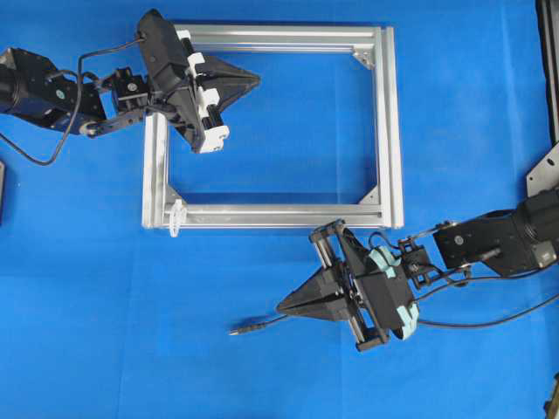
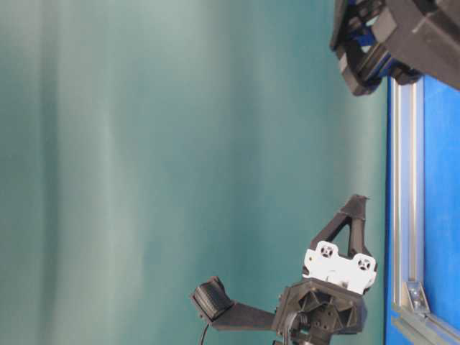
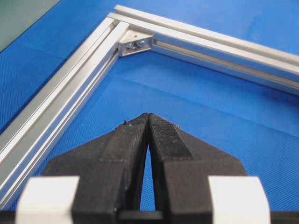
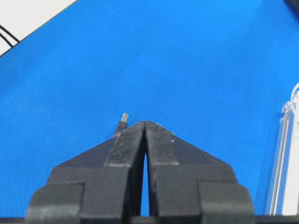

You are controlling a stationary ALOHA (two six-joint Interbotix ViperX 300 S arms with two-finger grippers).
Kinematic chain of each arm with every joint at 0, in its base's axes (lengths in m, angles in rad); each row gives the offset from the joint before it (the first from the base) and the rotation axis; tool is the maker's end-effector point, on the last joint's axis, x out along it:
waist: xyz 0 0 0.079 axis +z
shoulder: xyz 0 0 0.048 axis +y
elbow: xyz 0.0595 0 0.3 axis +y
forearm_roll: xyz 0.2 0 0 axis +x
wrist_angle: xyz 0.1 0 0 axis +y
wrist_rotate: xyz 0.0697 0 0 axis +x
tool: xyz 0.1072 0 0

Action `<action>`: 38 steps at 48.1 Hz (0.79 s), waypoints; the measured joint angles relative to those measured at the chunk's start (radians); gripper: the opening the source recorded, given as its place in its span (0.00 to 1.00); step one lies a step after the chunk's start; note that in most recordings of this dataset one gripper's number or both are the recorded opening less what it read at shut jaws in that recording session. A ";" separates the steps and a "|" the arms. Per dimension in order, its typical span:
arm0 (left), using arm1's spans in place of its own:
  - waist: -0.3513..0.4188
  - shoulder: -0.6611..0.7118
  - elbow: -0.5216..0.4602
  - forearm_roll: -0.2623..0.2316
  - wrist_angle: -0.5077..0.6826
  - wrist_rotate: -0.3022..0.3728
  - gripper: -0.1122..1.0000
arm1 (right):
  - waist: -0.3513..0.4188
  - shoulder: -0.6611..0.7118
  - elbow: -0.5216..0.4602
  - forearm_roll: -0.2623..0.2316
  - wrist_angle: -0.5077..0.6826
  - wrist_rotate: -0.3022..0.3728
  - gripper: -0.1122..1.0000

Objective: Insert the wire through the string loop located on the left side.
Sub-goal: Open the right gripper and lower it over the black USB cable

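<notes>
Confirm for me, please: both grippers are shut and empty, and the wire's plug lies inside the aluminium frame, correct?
Not quite: the wire's plug lies outside the aluminium frame, on the blue mat below it, as the overhead view shows. The rest holds: the left gripper and right gripper are shut and empty.

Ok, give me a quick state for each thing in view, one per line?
Left gripper: shut, empty, over the inside of the frame.
Right gripper: shut, holding nothing, beside the wire.
Wire: lying loose on the blue mat, plug end pointing left, not threaded.
String loop: at the frame's lower left corner, nothing through it.
Frame: flat on the mat.
</notes>
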 measured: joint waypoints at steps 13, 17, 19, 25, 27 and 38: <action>-0.005 -0.029 0.002 0.025 0.012 0.014 0.10 | 0.018 -0.038 0.000 -0.003 0.061 0.009 0.08; -0.005 -0.029 0.003 0.026 0.012 0.015 0.10 | 0.018 -0.038 0.000 -0.003 0.071 0.021 0.08; -0.006 -0.029 0.003 0.026 0.012 0.015 0.10 | 0.018 -0.040 0.000 -0.005 0.074 0.029 0.08; -0.006 -0.029 0.002 0.025 0.012 0.015 0.10 | 0.018 -0.040 0.000 -0.005 0.078 0.052 0.10; -0.006 -0.029 0.003 0.025 0.014 0.015 0.10 | 0.018 -0.040 0.000 -0.005 0.078 0.060 0.15; -0.005 -0.029 0.002 0.026 0.014 0.015 0.10 | 0.018 -0.040 0.000 -0.003 0.080 0.109 0.73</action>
